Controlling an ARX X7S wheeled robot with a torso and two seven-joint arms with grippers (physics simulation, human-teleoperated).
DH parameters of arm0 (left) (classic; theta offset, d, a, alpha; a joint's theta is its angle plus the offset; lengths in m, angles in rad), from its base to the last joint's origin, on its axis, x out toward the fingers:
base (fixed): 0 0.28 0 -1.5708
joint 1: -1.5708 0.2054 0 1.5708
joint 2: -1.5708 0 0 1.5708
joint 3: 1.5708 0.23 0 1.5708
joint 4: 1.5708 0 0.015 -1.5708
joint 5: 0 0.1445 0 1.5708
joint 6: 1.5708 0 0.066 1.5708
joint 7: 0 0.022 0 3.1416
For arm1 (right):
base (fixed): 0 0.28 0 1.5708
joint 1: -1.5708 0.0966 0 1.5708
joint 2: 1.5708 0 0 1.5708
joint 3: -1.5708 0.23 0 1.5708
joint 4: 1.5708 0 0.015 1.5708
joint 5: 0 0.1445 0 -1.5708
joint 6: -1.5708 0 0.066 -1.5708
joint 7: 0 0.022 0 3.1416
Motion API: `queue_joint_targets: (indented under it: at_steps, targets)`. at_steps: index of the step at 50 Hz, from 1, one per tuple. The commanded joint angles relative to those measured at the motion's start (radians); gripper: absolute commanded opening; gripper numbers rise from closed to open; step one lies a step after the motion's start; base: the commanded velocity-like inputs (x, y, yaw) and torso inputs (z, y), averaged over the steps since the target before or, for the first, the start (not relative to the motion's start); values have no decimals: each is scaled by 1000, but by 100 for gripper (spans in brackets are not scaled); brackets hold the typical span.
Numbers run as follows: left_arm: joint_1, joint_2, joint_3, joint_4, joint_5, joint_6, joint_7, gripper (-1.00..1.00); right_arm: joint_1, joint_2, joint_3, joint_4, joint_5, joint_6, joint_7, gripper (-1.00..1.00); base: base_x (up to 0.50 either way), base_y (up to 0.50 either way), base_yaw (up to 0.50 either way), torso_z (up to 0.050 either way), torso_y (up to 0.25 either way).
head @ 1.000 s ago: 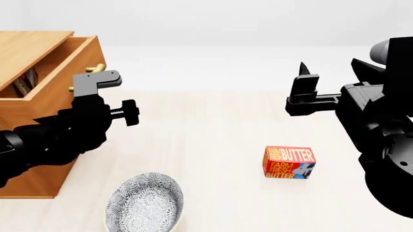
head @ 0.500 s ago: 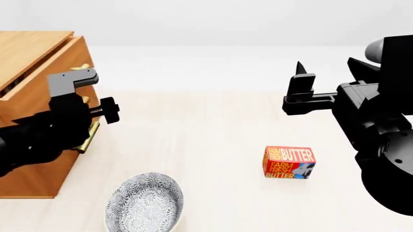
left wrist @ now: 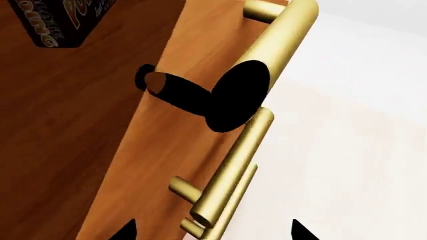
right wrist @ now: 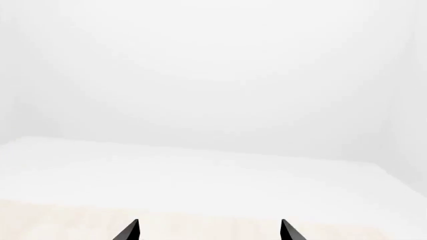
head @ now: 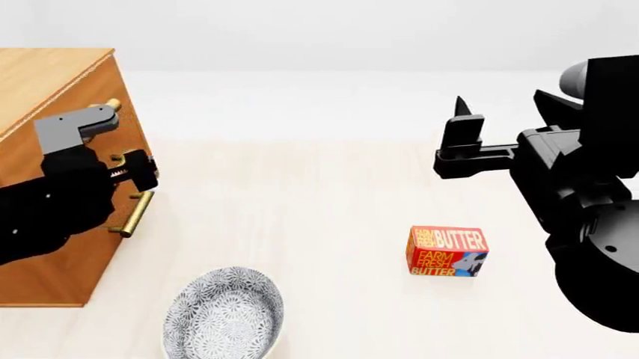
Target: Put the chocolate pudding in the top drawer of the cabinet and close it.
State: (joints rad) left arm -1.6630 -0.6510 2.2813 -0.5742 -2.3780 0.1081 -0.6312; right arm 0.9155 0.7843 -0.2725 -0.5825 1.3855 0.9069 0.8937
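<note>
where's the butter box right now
In the head view the butter box stands on the table right of centre, below the right claw, with the patterned bowl off to its left.

Cabinet (head: 50, 82) at far left of table (head: 330, 194), butter box and bowl out in front, one arm at either side

Left gripper (head: 120, 168) pressed against cabinet front, right at brass handles (head: 133, 213); top drawer (left wrist: 180, 100) pushed in, chocolate pudding (left wrist: 63, 20) showing just behind its front panel in left wrist view. Bowl (head: 224, 313) at near edge, right of cabinet's near corner. Butter box (head: 447, 251) well right of bowl, slightly farther back, standing alone. Right gripper (head: 466, 138) raised above table, behind butter box, well apart from it
</note>
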Motion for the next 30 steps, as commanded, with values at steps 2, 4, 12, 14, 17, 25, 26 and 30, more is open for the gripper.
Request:
queue_joint_targets:
  at_steps: [2,4,12,14,17,25,26,30]
  targets:
    - [-4,-51,2,13,-9,10,-40,100,2,-5,-8,3,-6,-2,-2,100,0,0,0,0,0]
    - [-6,-57,0,16,-10,10,-44,100,4,-6,-10,4,-6,-1,-2,100,0,0,0,0,0]
    - [-4,-72,-6,29,-10,18,-53,100,12,-8,-14,3,1,3,6,100,0,0,0,0,1]
    - [-4,-71,-8,35,-7,20,-53,100,11,-8,-14,3,0,2,5,100,0,0,0,0,0]
    - [-7,-68,-11,44,-3,21,-53,100,11,-7,-15,3,0,1,4,100,0,0,0,0,0]
    - [-40,-51,-14,112,47,28,-38,100,12,-7,-17,5,-2,-1,2,100,0,0,0,0,1]
    - [-46,-45,-14,127,58,29,-33,100,12,-7,-17,5,-1,-1,3,100,0,0,0,0,0]
    - [-58,-23,-14,159,89,30,-20,100,13,-5,-15,4,3,-2,4,100,0,0,0,0,0]
